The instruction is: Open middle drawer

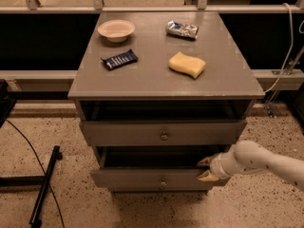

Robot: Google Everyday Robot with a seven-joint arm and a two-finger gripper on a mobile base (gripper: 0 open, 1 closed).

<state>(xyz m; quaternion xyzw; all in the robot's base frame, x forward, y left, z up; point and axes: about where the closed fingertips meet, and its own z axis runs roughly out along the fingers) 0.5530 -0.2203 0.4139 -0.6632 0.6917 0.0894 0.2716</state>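
Observation:
The grey cabinet (166, 82) has stacked drawer fronts. The top drawer (123, 133) with a small knob sits just under the tabletop. The middle drawer (142, 178) with its round knob (163, 182) is pulled partly out, and a dark gap shows above its front. The lowest drawer front is hidden beneath it. My gripper (206, 169), on a white arm coming from the right, is at the right end of the middle drawer's front. Its two tan fingers straddle the top rim, one above and one in front, partly open.
On the tabletop lie a white bowl (116, 30), a dark blue snack bar (119, 59), a yellow sponge (187, 64) and a silver packet (182, 29). A black stand leg and cable (45, 184) lie on the speckled floor at left. A railing runs behind.

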